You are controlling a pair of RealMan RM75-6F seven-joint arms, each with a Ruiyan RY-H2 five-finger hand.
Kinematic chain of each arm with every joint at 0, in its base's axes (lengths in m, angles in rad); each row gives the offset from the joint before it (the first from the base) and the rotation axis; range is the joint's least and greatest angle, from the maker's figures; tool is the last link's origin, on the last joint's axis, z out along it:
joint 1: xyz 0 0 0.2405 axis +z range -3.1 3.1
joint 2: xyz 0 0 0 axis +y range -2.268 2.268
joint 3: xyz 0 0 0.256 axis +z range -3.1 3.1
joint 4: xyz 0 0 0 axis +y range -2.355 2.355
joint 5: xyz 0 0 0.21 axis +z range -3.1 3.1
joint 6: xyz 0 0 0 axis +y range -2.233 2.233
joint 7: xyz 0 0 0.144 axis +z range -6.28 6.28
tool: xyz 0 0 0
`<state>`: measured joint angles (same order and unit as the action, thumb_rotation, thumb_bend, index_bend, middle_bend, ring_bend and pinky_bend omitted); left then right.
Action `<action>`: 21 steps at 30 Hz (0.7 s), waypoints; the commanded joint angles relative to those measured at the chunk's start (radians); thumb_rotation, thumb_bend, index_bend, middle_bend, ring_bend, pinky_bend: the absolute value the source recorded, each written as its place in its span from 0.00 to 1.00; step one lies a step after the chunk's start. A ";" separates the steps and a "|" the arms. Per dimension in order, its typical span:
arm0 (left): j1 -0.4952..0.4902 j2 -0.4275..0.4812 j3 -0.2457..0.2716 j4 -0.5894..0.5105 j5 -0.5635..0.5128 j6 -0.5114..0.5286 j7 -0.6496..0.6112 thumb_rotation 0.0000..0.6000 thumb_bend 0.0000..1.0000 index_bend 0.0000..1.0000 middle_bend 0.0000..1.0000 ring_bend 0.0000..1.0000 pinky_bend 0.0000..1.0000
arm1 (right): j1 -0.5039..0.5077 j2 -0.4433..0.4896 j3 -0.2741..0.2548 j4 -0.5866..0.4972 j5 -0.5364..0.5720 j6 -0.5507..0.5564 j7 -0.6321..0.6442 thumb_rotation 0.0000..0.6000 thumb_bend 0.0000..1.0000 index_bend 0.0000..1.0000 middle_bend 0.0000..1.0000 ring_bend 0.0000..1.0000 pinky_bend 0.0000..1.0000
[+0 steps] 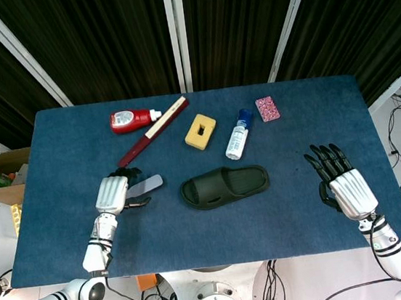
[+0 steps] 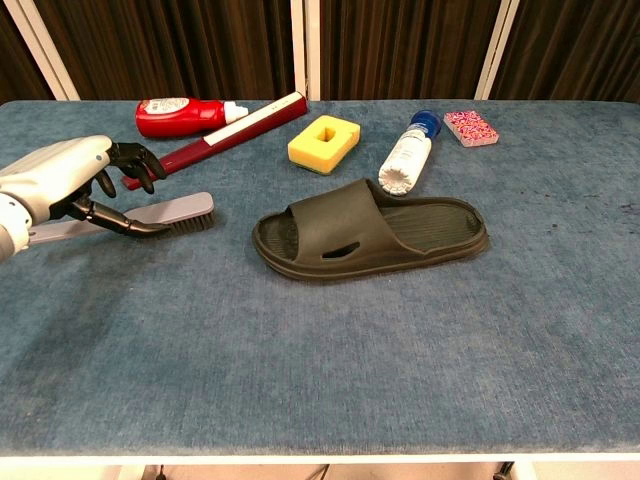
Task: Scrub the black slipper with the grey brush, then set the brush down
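Observation:
The black slipper [image 1: 225, 186] [image 2: 370, 234] lies flat at the middle of the table, toe end to the left. To its left the grey brush [image 1: 146, 184] [image 2: 176, 214] lies on the cloth, bristle end toward the slipper. My left hand [image 1: 113, 193] [image 2: 62, 178] hovers over the brush handle, with the thumb in front of it and the curled fingers above and behind it; a gap shows between the fingers and the brush. At the table's right side, my right hand [image 1: 345, 182] is held in the air with fingers spread and nothing in it; only the head view shows it.
Along the back lie a red bottle [image 1: 131, 118] [image 2: 180, 115], a dark red and white stick [image 1: 153, 131] [image 2: 225, 133], a yellow sponge block [image 1: 200, 131] [image 2: 324, 142], a white bottle with a blue cap [image 1: 237, 137] [image 2: 408, 155] and a pink patterned card box [image 1: 267, 108] [image 2: 471, 127].

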<state>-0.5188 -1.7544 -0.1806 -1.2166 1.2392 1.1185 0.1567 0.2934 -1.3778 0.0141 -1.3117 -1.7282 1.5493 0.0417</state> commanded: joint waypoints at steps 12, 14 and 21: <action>0.002 -0.013 -0.015 0.006 -0.024 0.005 0.003 0.68 0.19 0.38 0.44 0.31 0.45 | 0.000 -0.002 0.003 0.003 -0.001 -0.004 0.004 0.95 0.78 0.00 0.00 0.00 0.00; 0.000 -0.013 -0.015 0.006 -0.032 0.001 0.017 0.66 0.20 0.38 0.44 0.31 0.45 | 0.001 -0.001 0.005 0.001 -0.002 -0.003 0.004 0.95 0.78 0.00 0.00 0.00 0.00; 0.003 -0.018 -0.006 0.004 -0.034 0.003 0.038 0.54 0.20 0.38 0.44 0.31 0.45 | 0.002 -0.001 0.007 -0.001 0.002 -0.012 0.005 0.95 0.78 0.00 0.00 0.00 0.00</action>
<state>-0.5166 -1.7716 -0.1872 -1.2127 1.2043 1.1212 0.1947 0.2956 -1.3790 0.0205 -1.3121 -1.7260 1.5380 0.0462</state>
